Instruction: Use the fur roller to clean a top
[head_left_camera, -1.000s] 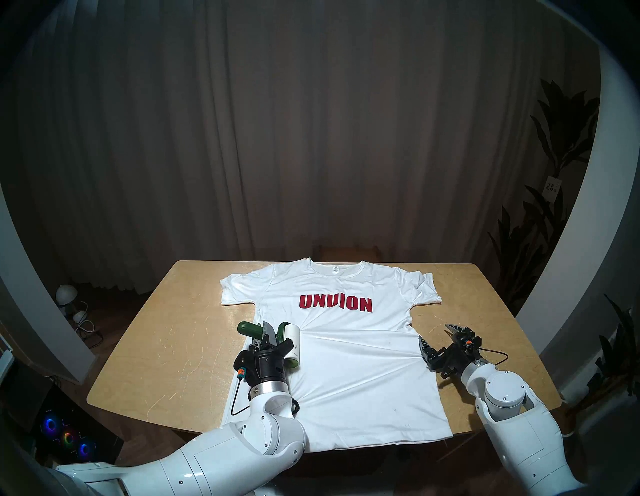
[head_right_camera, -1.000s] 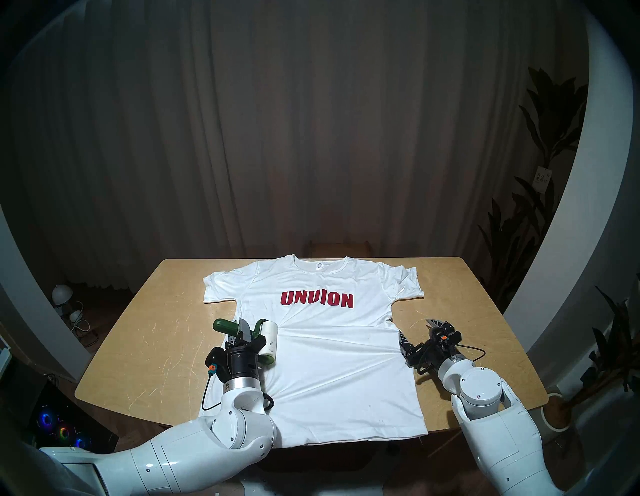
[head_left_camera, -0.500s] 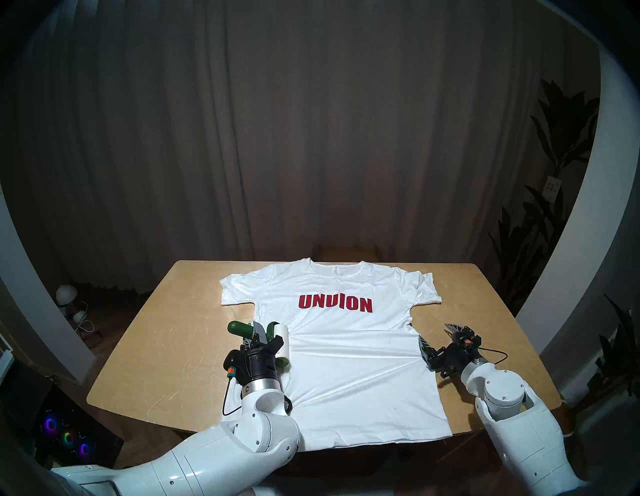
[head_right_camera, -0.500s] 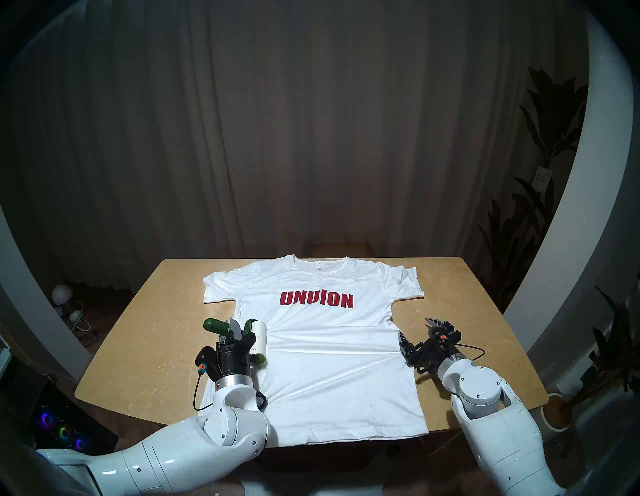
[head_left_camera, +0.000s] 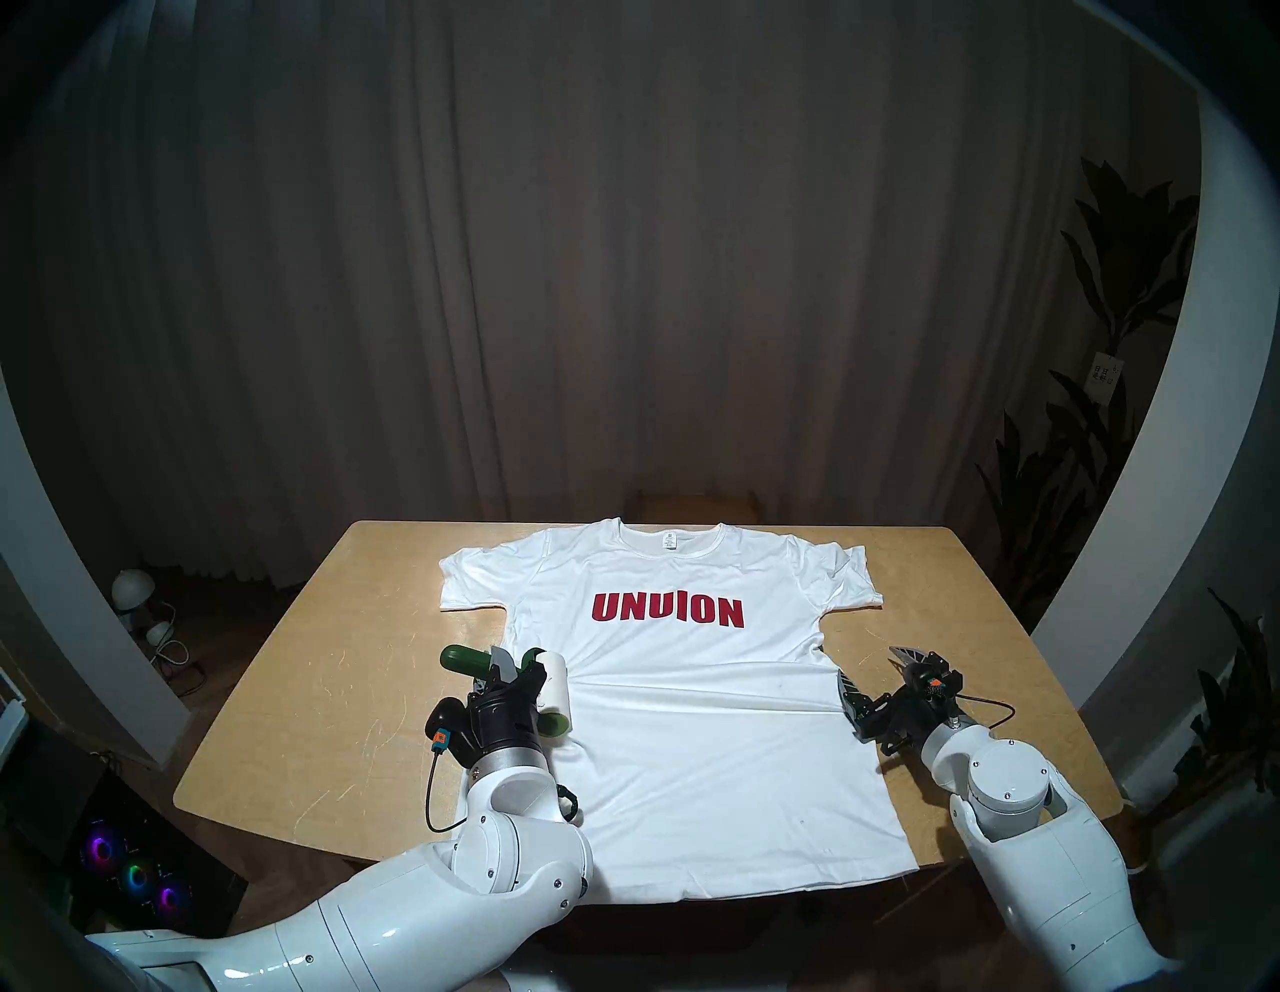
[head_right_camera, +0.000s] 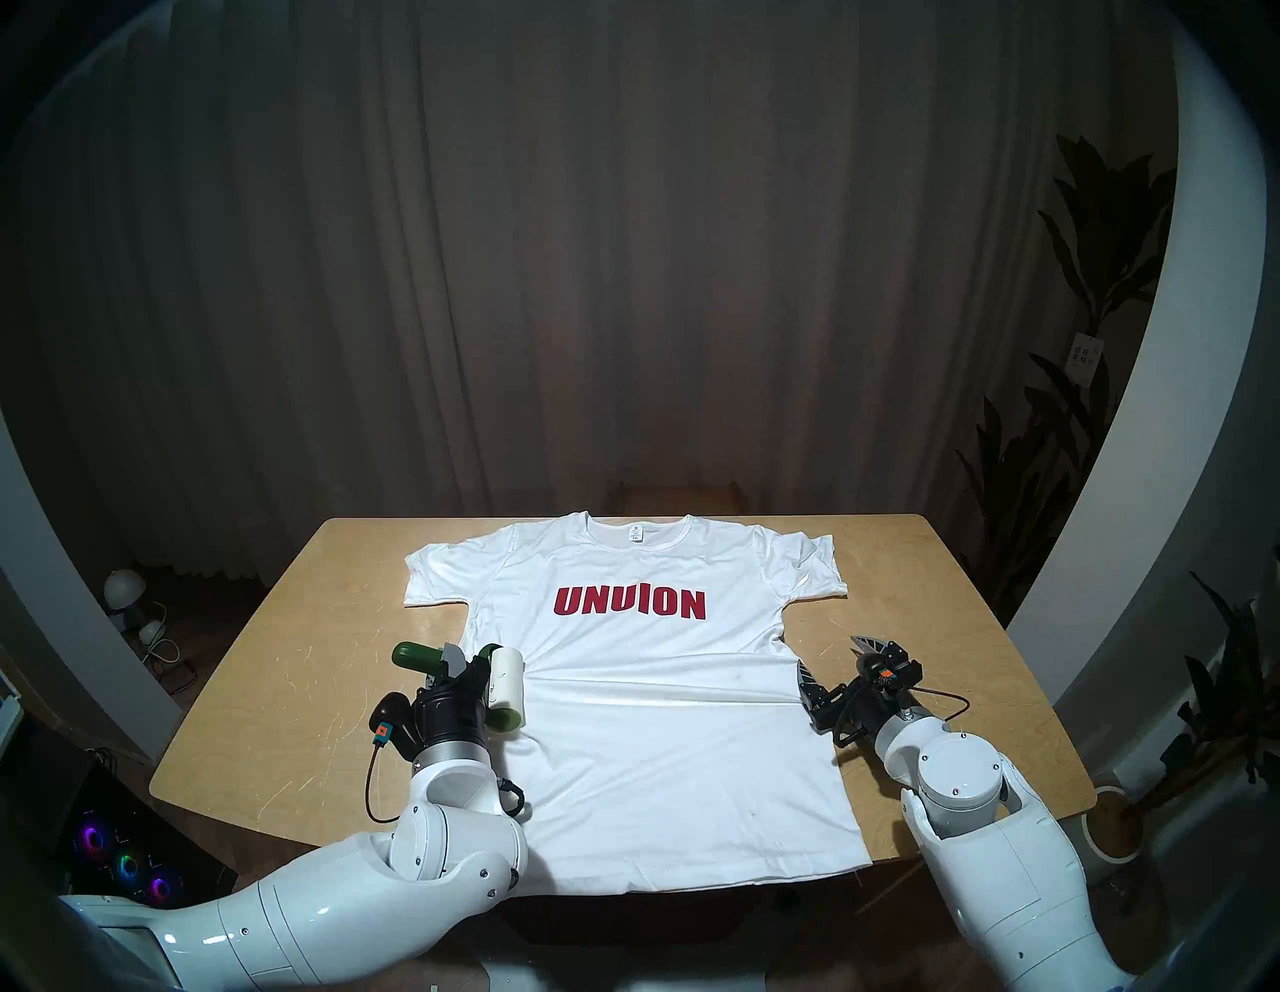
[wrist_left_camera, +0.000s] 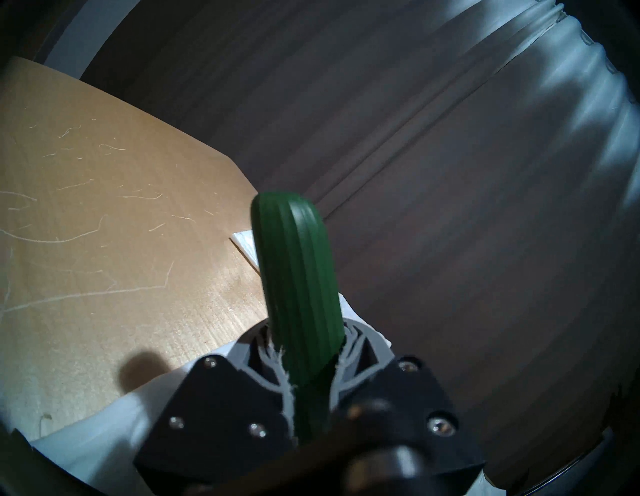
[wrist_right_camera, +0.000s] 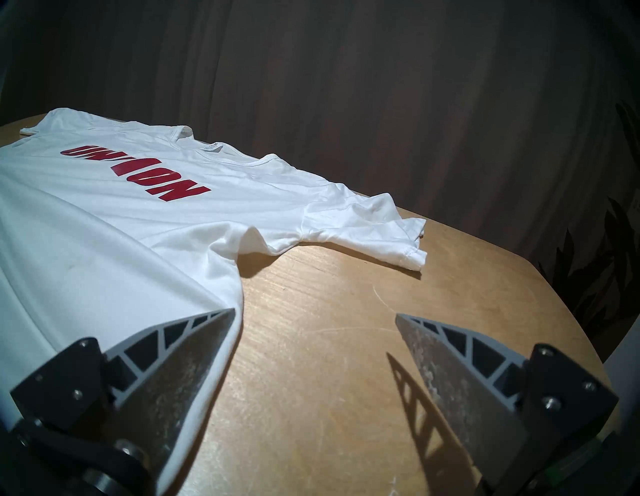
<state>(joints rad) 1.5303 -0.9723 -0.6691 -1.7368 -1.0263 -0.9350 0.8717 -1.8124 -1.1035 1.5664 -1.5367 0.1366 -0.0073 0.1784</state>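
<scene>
So the lint roller (head_left_camera: 554, 693) is clamped by its green handle in the left gripper (head_left_camera: 509, 675), roll lying near-to-far on the T-shirt's (head_left_camera: 692, 727) left edge. Uncleaned fabric stretches away rightward. The right gripper (head_left_camera: 876, 675) is spread wide, one finger on the shirt's right edge.

Left end effector (head_left_camera: 504, 675) dragged fur roller (head_left_camera: 554, 689) leftward.

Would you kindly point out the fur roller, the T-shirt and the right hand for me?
fur roller (head_left_camera: 554, 687): head stereo left view, on the white roll.
T-shirt (head_left_camera: 713, 748): head stereo left view, on the belly fabric.
right hand (wrist_right_camera: 313, 318): right wrist view, midway between open fingertips.
</scene>
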